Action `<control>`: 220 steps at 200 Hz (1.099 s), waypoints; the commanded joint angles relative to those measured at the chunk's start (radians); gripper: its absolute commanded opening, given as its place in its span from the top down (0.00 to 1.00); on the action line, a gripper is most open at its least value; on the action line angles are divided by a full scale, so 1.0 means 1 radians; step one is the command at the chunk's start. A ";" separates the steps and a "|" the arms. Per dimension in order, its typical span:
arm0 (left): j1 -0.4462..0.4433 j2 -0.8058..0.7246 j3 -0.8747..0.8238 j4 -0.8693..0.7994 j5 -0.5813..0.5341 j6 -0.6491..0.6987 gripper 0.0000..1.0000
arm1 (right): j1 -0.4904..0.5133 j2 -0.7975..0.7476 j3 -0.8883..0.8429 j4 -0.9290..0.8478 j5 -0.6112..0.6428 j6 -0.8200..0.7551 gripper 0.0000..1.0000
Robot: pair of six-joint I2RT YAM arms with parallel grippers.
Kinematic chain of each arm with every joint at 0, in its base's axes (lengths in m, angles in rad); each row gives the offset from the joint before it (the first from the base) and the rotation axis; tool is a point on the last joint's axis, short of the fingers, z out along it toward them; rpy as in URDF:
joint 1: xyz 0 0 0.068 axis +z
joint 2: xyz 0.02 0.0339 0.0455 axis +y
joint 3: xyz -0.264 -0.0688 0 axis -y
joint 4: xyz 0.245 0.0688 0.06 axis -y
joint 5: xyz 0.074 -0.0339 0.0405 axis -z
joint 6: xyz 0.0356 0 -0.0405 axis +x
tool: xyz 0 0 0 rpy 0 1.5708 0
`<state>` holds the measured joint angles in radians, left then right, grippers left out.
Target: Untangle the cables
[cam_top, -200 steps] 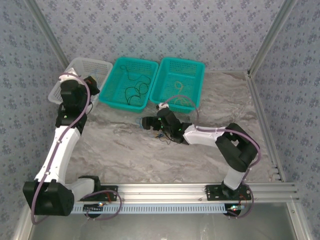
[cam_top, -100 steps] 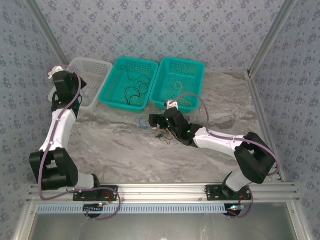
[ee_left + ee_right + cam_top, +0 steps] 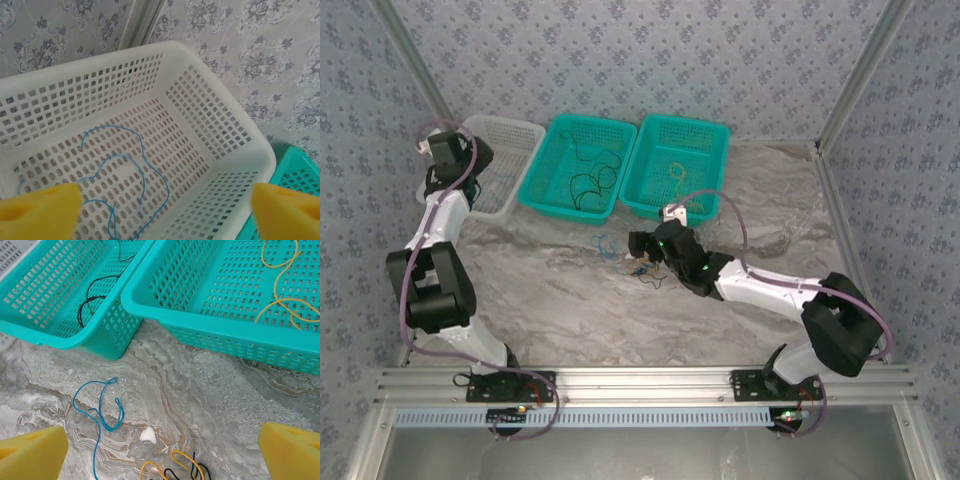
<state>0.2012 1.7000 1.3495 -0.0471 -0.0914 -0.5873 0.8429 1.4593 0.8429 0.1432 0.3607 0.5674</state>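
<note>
A: Where do the cables (image 3: 645, 272) lie?

B: A small tangle (image 3: 174, 467) of yellow and black cord lies on the marble table (image 3: 215, 385), at the bottom edge of the right wrist view. Left of it, one loose blue cable (image 3: 100, 410) curls on the same table, near the front of the middle basket (image 3: 60, 335). I cannot tell if its tail joins the tangle lower down.

A: And inside the baskets?

B: The middle basket, a teal one, holds a black cable (image 3: 82, 304). The right basket (image 3: 225, 335), also teal, holds a yellow cable (image 3: 286, 300). The white basket (image 3: 220, 150) on the left holds a second blue cord (image 3: 143, 152), lying in loose loops on its floor.

A: What about the right gripper (image 3: 160, 455)?

B: It is well above the table, higher than the tangle. Its yellow pads (image 3: 30, 455) are spread wide and hold nothing. The tangle lies on the table below them, and they do not touch it.

A: And the left gripper (image 3: 162, 210)?

B: It hangs over the white basket and looks down into it. Its fingers are also spread wide, with nothing between them. The blue cord lies below on the basket floor, apart from both pads
</note>
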 commanded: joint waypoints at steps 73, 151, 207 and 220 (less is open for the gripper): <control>-0.021 -0.079 -0.045 -0.018 0.031 -0.014 0.01 | -0.005 -0.027 -0.013 -0.040 0.057 -0.008 0.00; -0.188 -0.222 -0.147 0.012 -0.107 0.060 0.01 | -0.020 -0.025 -0.008 -0.046 0.052 -0.011 0.00; -0.297 -0.398 -0.383 0.212 -0.115 0.044 0.01 | -0.031 -0.023 -0.004 -0.057 0.042 0.003 0.00; -0.332 -0.436 -0.432 0.221 -0.110 0.043 0.01 | -0.034 -0.023 -0.005 -0.055 0.043 0.010 0.00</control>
<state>-0.0856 1.3369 0.9852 0.0818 -0.1883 -0.5499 0.8173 1.4582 0.8326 0.1040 0.3859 0.5678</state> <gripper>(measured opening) 0.994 0.999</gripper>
